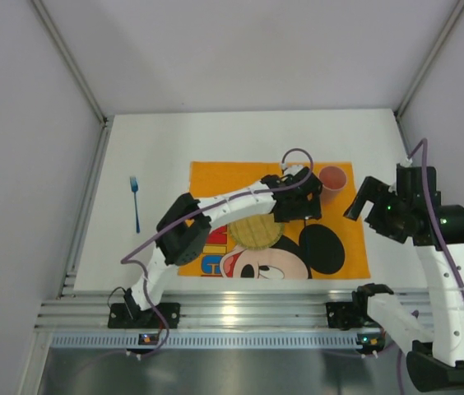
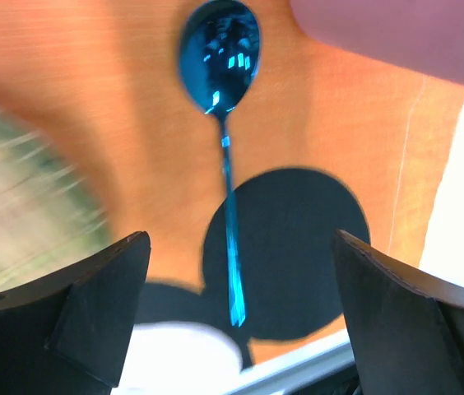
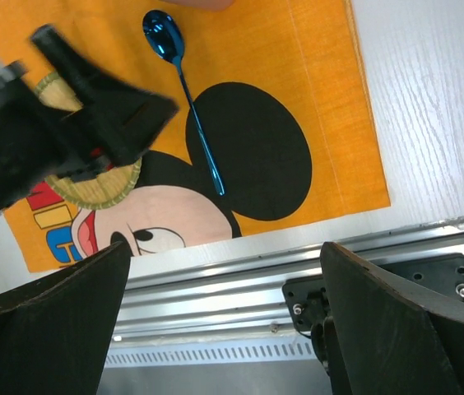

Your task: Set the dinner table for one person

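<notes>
The white dinner table [image 1: 158, 140] carries an orange Mickey Mouse placemat [image 1: 215, 174]. On the mat lie a round woven coaster [image 1: 255, 233] and a pink cup [image 1: 332, 178]. A blue spoon [image 2: 225, 132] lies flat on the mat, bowl near the cup [image 2: 396, 33], handle over Mickey's black ear. It also shows in the right wrist view [image 3: 184, 90]. My left gripper [image 2: 240, 240] is open and empty above the spoon's handle; in the top view [image 1: 302, 202] it hides the spoon's bowl. My right gripper [image 1: 362, 200] is open and empty, raised off the mat's right edge. A blue fork [image 1: 135, 202] lies on the table's left.
The ribbed aluminium rail [image 3: 240, 288] runs along the near edge, with the arm bases bolted on it. Grey walls enclose the table on the left, back and right. My left arm [image 3: 59, 123] reaches across the mat over the coaster [image 3: 92, 188].
</notes>
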